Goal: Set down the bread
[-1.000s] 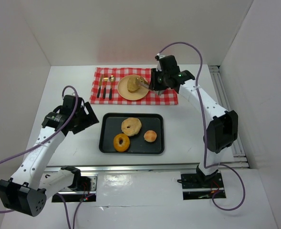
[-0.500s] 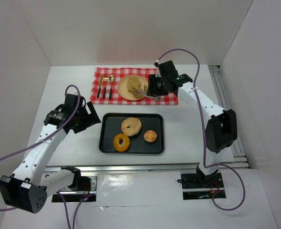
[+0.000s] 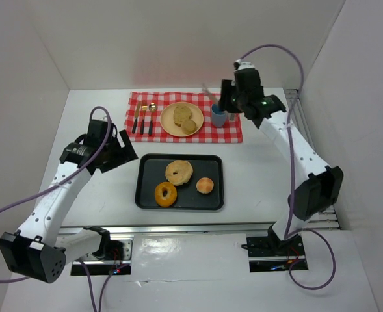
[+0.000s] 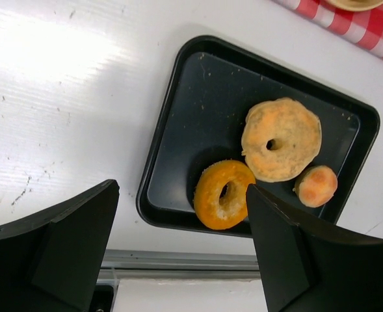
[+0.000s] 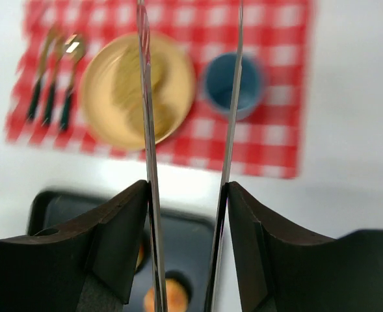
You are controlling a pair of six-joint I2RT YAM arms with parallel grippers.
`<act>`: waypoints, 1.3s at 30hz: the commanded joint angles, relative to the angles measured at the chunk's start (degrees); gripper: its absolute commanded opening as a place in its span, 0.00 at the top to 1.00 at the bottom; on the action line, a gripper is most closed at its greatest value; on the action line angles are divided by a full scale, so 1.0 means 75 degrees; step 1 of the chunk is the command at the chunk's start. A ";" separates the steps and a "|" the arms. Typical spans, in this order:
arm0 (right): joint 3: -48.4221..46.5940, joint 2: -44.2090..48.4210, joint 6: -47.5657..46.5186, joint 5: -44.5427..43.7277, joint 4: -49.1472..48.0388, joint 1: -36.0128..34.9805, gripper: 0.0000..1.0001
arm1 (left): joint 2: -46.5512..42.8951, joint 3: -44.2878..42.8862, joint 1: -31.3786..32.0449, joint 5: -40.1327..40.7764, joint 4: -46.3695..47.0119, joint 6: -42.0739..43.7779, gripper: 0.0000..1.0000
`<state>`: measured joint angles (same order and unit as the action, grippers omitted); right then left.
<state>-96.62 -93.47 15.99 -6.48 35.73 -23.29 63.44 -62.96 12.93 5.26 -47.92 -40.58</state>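
Two pieces of bread [image 3: 184,118] lie on the tan plate [image 3: 170,125] on the red checked cloth [image 3: 230,133]. My right gripper [image 3: 230,103] hangs above the blue cup [image 3: 218,116], right of the plate, holding a pair of metal tongs [image 5: 145,97]. The tong blades stand apart with nothing between them. In the right wrist view the plate [image 5: 97,91] and bread [image 5: 123,88] are blurred. My left gripper [image 4: 183,188] is open over the table just left of the far-left corner of the black tray [image 4: 178,117], empty.
The tray [image 3: 145,188] holds a bagel [image 3: 178,172], an orange donut [image 3: 166,194] and a small bun [image 3: 205,185]. Cutlery [image 3: 143,119] lies on the cloth left of the plate. White walls close in the table on the left, back and right.
The tongs have opened and left the bread on the plate. My right arm has lifted and drawn back to the right, over the blue cup. The left arm shifted slightly.
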 commanded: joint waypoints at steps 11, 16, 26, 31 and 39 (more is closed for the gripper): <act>0.2453 0.0254 0.0681 -0.2850 -0.3297 0.2425 0.41 | 0.0366 -0.0781 -0.0036 0.0552 0.0261 0.0699 0.05; 0.2687 -0.0858 0.0681 -0.2981 -0.4468 0.2647 0.41 | 0.0366 -0.0852 -0.0036 0.0623 0.0261 0.0770 0.05; 0.2069 -0.2232 0.0341 -0.2629 -0.4368 0.2648 0.13 | 0.0436 -0.0934 -0.0036 0.0471 0.0190 0.0770 0.02; 0.0767 -0.2232 0.0913 -0.2791 -0.2716 0.2648 0.00 | 0.0599 -0.1074 -0.0036 0.0401 0.0190 0.0840 0.01; 0.0959 -0.1298 0.1431 -0.2862 -0.0779 0.2508 0.00 | 0.0845 -0.1145 -0.0036 0.0330 0.0190 0.0910 0.01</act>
<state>-93.80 -107.98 24.51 -26.44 22.02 -3.90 69.10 -69.04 12.93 8.43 -47.20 -34.68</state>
